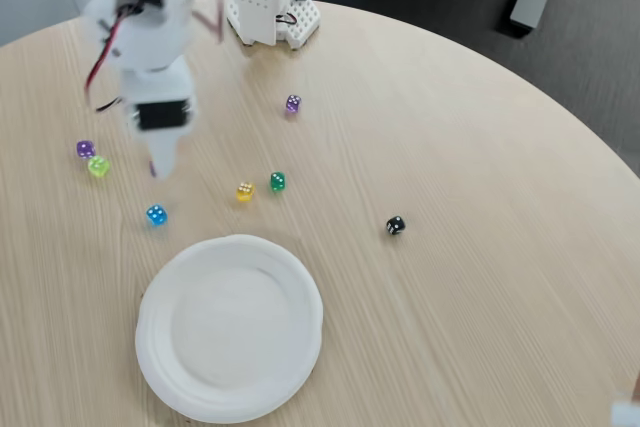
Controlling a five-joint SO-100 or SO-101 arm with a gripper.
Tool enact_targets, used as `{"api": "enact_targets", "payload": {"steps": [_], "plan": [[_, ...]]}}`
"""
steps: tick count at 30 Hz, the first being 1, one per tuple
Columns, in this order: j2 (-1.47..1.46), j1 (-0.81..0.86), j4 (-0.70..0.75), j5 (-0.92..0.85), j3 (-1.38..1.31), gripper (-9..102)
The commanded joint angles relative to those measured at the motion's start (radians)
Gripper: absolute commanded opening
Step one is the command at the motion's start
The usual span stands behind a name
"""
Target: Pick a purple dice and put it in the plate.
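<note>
Two purple dice lie on the round wooden table: one [293, 103] near the arm's base, the other [85, 148] at the left, touching or nearly touching a lime dice [98, 166]. The white plate [160, 292] sits at the front, with nothing in it. My white gripper [157, 167] hangs blurred over the table's left side, pointing down, to the right of the left purple dice and above the blue dice [156, 214]. Its fingers taper to one tip and look shut on a small purple dice.
Yellow [245, 191] and green [277, 181] dice lie side by side mid-table, and a black dice [396, 225] sits further right. The arm's white base [270, 7] stands at the far table edge. Beyond the table's curved right edge is dark floor.
</note>
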Motion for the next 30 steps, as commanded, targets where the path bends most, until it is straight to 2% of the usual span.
{"api": "enact_targets", "payload": {"steps": [1,5,9,16,24,30], "plan": [[0.114,-0.097,0.006,0.014,-0.009,0],[0.173,-0.172,-0.008,0.012,-0.006,0],[0.176,-0.161,-0.028,-0.112,-0.006,0],[0.169,-0.164,-0.209,-0.227,0.018,0],[0.206,-0.173,-0.368,-0.284,0.314,0],[0.408,-0.175,-0.476,-0.382,0.541,0]]}}
